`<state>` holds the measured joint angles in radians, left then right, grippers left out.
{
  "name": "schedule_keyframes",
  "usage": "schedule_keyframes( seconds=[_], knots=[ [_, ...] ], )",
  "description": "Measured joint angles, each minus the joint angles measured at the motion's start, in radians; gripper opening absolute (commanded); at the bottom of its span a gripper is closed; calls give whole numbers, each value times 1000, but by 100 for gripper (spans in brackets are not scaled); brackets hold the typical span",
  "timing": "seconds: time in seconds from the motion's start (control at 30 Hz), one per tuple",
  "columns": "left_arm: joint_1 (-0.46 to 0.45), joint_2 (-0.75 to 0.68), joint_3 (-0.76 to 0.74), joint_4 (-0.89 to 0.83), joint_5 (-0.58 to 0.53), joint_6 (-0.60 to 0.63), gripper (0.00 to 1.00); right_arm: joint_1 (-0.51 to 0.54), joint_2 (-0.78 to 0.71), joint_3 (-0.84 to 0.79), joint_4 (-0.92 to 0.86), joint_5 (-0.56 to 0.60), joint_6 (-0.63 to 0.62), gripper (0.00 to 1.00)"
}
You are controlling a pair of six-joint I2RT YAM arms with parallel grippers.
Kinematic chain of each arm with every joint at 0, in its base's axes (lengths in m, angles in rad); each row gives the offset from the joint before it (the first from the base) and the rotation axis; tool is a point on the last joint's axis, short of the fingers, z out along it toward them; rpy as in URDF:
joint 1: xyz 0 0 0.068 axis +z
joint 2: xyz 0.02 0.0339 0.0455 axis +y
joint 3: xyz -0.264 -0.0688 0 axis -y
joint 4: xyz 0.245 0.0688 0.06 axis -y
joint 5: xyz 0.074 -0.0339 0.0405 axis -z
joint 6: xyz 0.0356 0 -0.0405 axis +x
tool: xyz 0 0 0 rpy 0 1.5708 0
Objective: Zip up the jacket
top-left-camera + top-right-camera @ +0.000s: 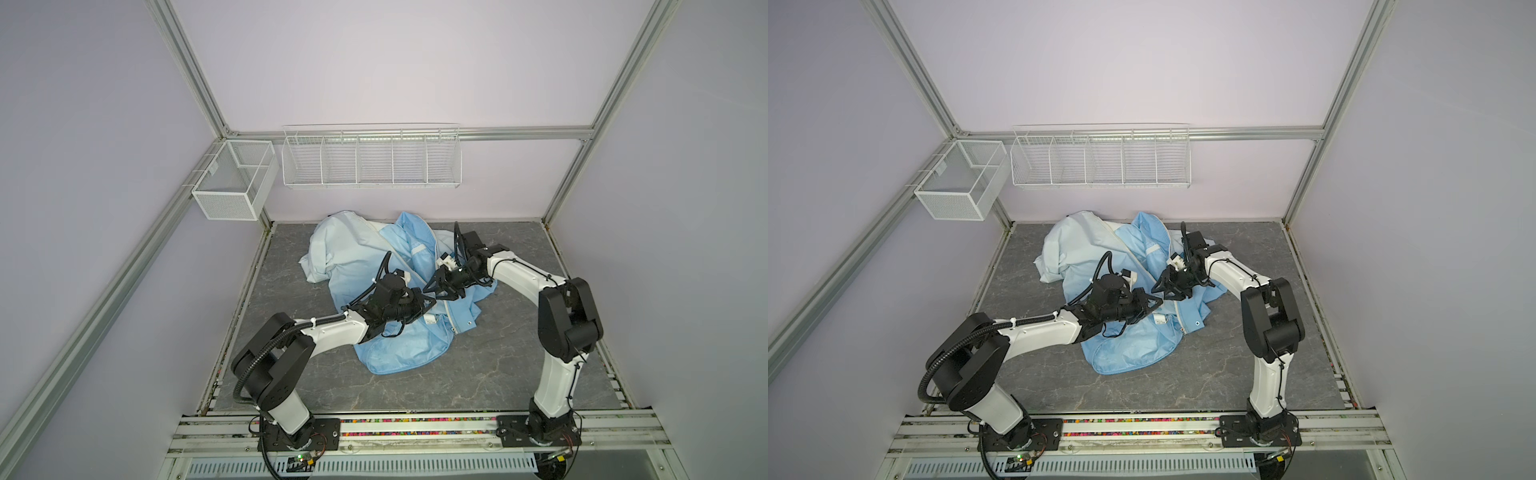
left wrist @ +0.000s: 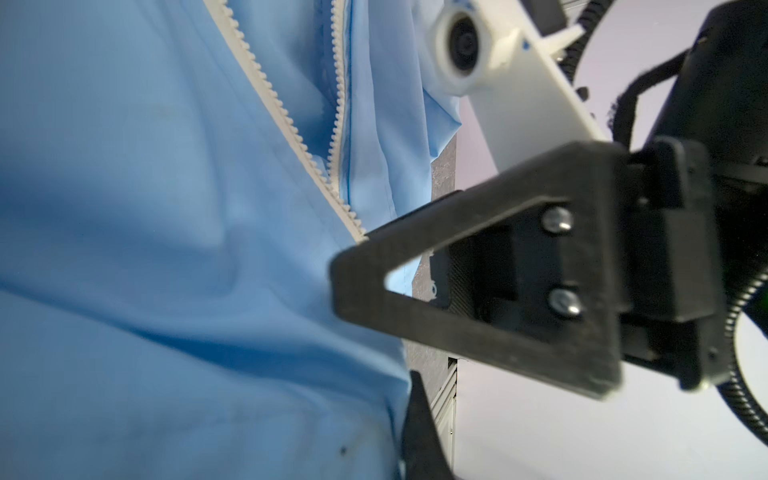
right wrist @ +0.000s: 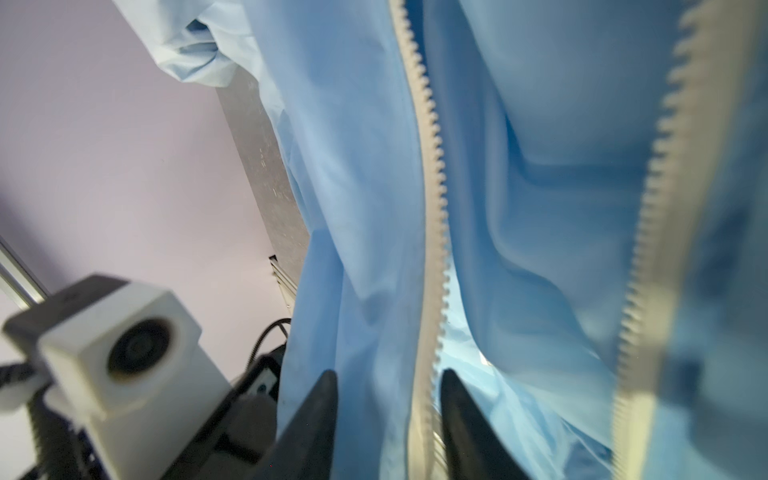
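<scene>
Far to the left of the jacket (image 1: 399,345), up on the side wall, hangs a white mesh basket (image 1: 232,183). A long wire rack (image 1: 370,158) is fixed to the back wall straight behind the jacket.

The jacket lies crumpled on the grey table (image 1: 519,353). Its pale whitish part is heaped at its back left and its stronger blue part is spread toward the front.

The left arm (image 1: 328,328) reaches in over the jacket's front left edge. The left gripper (image 1: 432,302) is held well above the table near the jacket's middle, with its jaws closed on a pinch of fabric. In the left wrist view the folds run together toward its one visible dark finger (image 2: 417,415).

Just right of that grip the white zipper (image 1: 449,320) runs toward the jacket's front hem. In both wrist views its two toothed rows stand apart and unjoined.

The right gripper (image 1: 432,292) hangs close behind the left one, also over the jacket's middle. In the right wrist view its jaws are parted, and one toothed edge of the zipper (image 3: 432,187), with its strip of cloth, runs down between the two fingers (image 3: 326,399).

The right arm (image 1: 519,270) comes in over the jacket's right side. A small dark snap (image 1: 468,322) shows at the jacket's front right corner.
</scene>
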<state>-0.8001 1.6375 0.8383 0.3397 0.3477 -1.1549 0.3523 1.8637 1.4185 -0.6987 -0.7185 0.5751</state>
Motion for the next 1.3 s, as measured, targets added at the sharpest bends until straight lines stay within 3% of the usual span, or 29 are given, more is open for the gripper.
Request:
schedule_keyframes(
  seconds=[0.17, 0.27, 0.43, 0.63, 0.97, 1.3],
  knots=[
    [8, -36, -71, 0, -13, -7, 0, -92, -243, -136, -10, 24, -16, 57],
    [8, -43, -97, 0, -21, -14, 0, -95, -377, -262, -22, 42, -34, 59],
    [8, -47, -113, 3, -34, -19, 0, -89, -475, -475, -45, 80, -45, 63],
    [8, -69, -123, 6, -38, -24, 0, -89, -467, -591, -26, 124, -45, 62],
    [8, -76, -129, 10, -38, -42, 0, -82, -261, -567, 145, 138, -44, 58],
    [8, -92, -158, 29, -45, -58, 0, -61, -185, -506, 211, 134, -40, 46]
  ],
)
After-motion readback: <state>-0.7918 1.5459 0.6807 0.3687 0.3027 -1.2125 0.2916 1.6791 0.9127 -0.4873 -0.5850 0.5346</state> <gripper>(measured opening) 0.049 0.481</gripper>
